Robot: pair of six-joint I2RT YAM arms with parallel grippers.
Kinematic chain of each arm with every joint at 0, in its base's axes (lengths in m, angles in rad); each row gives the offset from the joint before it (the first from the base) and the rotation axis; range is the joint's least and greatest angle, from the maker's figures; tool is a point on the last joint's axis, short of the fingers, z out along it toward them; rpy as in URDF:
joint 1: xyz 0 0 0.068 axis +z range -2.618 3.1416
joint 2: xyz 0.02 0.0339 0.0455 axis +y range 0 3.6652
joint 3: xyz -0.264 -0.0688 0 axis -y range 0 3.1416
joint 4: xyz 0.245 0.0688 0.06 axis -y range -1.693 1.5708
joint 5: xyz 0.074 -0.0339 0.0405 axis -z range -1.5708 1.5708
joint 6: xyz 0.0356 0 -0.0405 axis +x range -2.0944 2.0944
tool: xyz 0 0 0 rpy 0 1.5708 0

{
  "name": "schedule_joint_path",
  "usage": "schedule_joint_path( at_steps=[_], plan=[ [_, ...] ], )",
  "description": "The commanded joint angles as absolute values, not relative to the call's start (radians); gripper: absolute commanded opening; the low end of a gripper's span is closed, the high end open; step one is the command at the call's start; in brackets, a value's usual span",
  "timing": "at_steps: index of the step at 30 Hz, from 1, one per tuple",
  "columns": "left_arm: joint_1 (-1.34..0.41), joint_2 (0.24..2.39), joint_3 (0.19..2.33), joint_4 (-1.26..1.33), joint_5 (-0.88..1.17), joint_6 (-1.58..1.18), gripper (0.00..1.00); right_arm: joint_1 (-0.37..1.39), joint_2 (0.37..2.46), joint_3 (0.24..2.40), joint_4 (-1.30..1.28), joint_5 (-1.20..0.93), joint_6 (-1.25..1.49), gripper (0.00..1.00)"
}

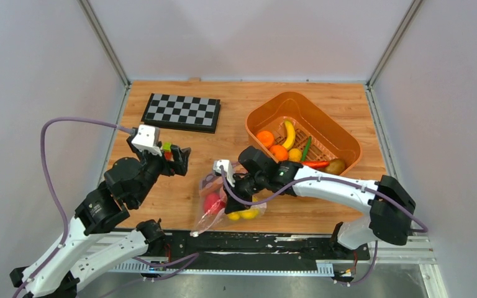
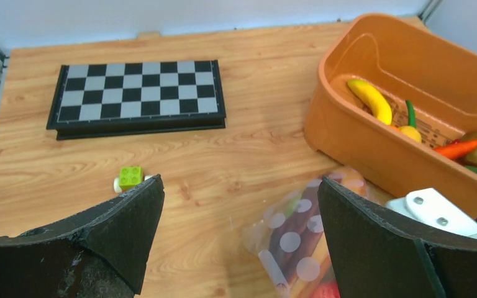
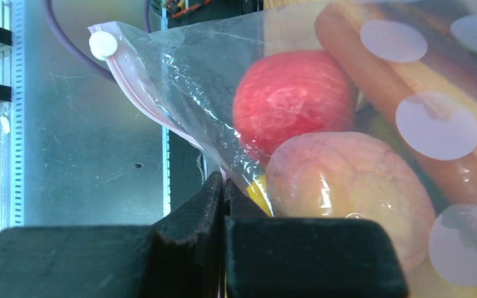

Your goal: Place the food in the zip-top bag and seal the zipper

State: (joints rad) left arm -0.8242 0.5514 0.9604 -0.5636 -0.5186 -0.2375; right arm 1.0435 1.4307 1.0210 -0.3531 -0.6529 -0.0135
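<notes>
The zip-top bag point(image 1: 218, 205) lies near the table's front edge, its clear plastic printed with white dots. Inside it I see the food: a red apple point(image 3: 292, 99), a peach point(image 3: 348, 192), a long maroon slice with an orange rim point(image 3: 410, 74) and a yellow fruit point(image 1: 245, 214). My right gripper point(image 3: 223, 181) is shut on the zipper point(image 3: 130, 74), the pinkish strip along the bag's mouth. My left gripper point(image 2: 239, 192) hangs open above the wood, left of the bag point(image 2: 298, 236), holding nothing.
An orange tub point(image 1: 338, 133) with a banana, oranges, a carrot and other toy food stands at the back right. A checkerboard point(image 1: 182, 112) lies at the back left. A small green wheeled block point(image 2: 130, 177) sits by my left finger.
</notes>
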Motion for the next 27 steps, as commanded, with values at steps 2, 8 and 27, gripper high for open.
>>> schedule_joint_path(
  at_steps=[2,8,27],
  plan=[
    [-0.821,0.549,0.946,-0.585,-0.517,-0.312,1.00,1.066,1.476,1.035,-0.290,-0.595,0.006,0.00],
    [-0.821,0.554,0.933,-0.582,-0.511,-0.333,1.00,1.069,1.527,1.066,-0.342,-0.411,-0.043,0.00],
    [-0.821,0.618,0.830,-0.550,-0.463,-0.485,1.00,1.064,1.370,1.051,-0.314,-0.411,0.141,0.64]
  ],
)
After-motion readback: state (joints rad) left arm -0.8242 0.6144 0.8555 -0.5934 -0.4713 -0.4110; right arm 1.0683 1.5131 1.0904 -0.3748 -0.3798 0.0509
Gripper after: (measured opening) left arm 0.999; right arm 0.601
